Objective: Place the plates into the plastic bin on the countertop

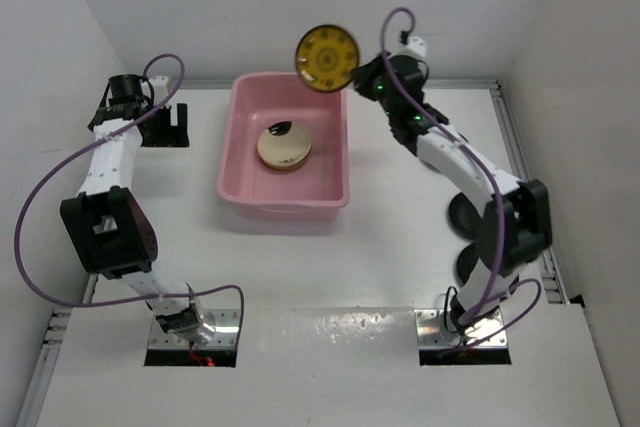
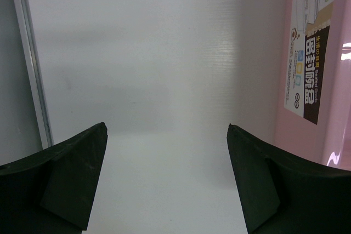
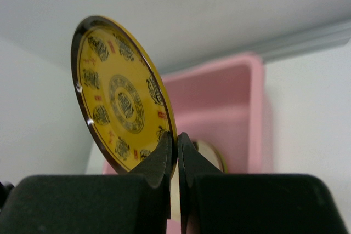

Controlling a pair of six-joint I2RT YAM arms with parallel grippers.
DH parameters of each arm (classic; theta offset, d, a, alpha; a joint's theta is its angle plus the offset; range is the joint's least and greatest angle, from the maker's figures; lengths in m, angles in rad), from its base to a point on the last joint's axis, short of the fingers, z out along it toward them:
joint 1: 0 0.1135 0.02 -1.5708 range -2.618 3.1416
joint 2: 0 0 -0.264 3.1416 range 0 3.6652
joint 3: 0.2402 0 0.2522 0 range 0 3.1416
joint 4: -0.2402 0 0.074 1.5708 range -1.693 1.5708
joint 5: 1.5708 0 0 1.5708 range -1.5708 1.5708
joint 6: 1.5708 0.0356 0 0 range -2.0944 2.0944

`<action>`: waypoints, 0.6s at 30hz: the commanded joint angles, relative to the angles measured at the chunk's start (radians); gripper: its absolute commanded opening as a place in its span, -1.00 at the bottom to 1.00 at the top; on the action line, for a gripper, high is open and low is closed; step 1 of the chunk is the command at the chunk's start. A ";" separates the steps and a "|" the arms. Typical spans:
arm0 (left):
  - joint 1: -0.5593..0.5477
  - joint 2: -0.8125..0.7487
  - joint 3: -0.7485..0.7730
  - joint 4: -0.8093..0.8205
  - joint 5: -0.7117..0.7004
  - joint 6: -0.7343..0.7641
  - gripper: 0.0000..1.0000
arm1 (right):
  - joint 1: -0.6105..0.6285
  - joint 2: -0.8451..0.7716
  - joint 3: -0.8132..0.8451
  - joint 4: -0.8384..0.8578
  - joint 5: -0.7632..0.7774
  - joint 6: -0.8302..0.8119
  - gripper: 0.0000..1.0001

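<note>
My right gripper (image 1: 352,75) is shut on the rim of an amber-gold patterned plate (image 1: 326,56) and holds it up in the air above the far right corner of the pink plastic bin (image 1: 240,162). In the right wrist view the plate (image 3: 118,97) stands on edge, pinched between my fingertips (image 3: 176,141), with the bin (image 3: 230,108) beyond. A cream plate with a black patch (image 1: 284,144) lies on other plates inside the bin. My left gripper (image 1: 165,125) is open and empty over the countertop (image 2: 164,80), left of the bin wall (image 2: 334,80).
Two black plates (image 1: 466,213) lie on the countertop behind my right arm, partly hidden. A metal rail (image 2: 33,75) runs along the left edge. White walls enclose the table. Purple cables loop off both arms.
</note>
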 commanded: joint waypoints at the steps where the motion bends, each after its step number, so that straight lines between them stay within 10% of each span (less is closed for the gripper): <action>1: 0.012 -0.054 0.001 0.020 0.016 0.005 0.83 | 0.079 0.188 0.178 -0.269 -0.129 -0.048 -1.00; 12: 0.012 -0.074 -0.019 0.020 0.007 0.015 0.83 | 0.151 0.506 0.513 -0.425 -0.248 0.025 -1.00; 18: 0.012 -0.074 -0.019 0.020 0.007 0.015 0.83 | 0.162 0.544 0.539 -0.450 -0.243 0.010 -0.24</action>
